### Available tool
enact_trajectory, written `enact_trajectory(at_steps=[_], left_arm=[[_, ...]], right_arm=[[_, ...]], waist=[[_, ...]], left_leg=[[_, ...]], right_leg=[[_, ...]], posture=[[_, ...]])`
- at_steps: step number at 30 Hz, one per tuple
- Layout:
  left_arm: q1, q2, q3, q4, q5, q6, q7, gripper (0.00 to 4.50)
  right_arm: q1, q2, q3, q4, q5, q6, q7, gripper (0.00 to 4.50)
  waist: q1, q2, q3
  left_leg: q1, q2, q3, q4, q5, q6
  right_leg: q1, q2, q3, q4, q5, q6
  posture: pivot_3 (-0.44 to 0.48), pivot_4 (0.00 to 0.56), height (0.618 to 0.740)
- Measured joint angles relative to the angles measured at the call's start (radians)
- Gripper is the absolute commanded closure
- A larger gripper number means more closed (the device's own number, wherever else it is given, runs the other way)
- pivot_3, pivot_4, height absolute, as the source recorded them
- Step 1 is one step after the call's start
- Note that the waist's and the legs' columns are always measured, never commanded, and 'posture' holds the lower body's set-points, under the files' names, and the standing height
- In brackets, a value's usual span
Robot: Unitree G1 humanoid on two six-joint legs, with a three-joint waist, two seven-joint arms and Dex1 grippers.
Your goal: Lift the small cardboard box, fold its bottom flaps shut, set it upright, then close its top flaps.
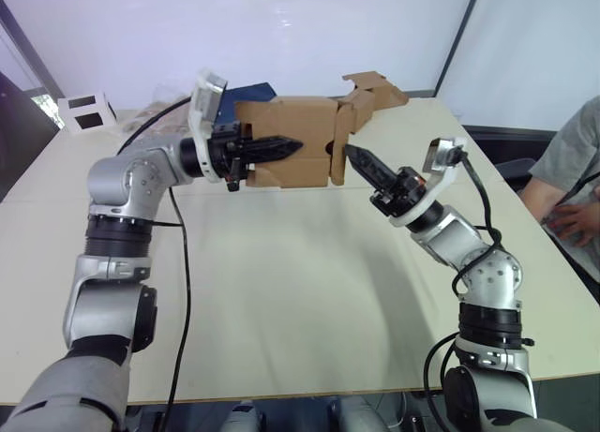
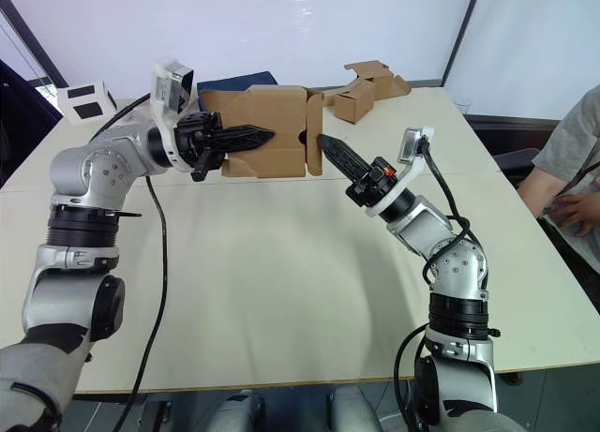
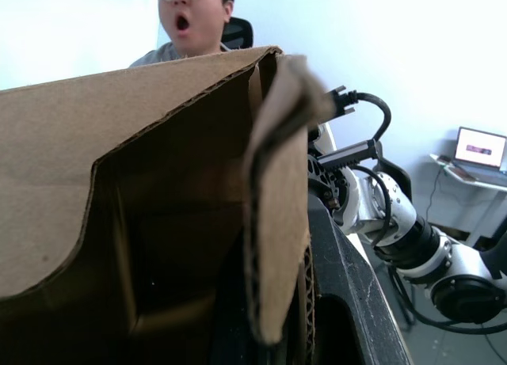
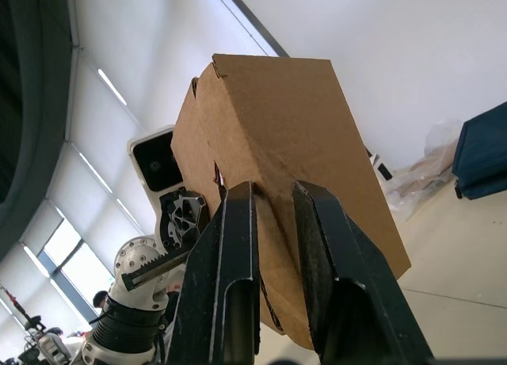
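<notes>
While the left gripper (image 1: 272,151) pinched a wall of the small cardboard box (image 1: 291,141) and held it clear of the table (image 1: 281,291), the right gripper (image 1: 361,160) stood just beside the box's far end, fingers slightly parted and empty, tips at the bottom flaps (image 1: 339,156). A hard push from that side could have twisted the box in the left's thin pinch, or sprung the half-folded flaps open again, since nothing braced the carton underneath.
</notes>
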Motion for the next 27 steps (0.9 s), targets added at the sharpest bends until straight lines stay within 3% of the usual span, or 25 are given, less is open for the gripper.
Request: enact_trajectory(at_steps=[27], left_arm=[[0.010, -0.004, 0.002, -0.001, 0.000, 0.000, 0.008, 4.50]], right_arm=[[0.001, 0.043, 0.040, -0.013, -0.039, -0.029, -0.036, 3.78]], waist=[[0.000, 0.000, 0.000]], left_leg=[[0.000, 0.000, 0.000, 0.000, 0.000, 0.000]], right_leg=[[0.000, 0.000, 0.000, 0.000, 0.000, 0.000]], posture=[[0.000, 0.150, 0.740]])
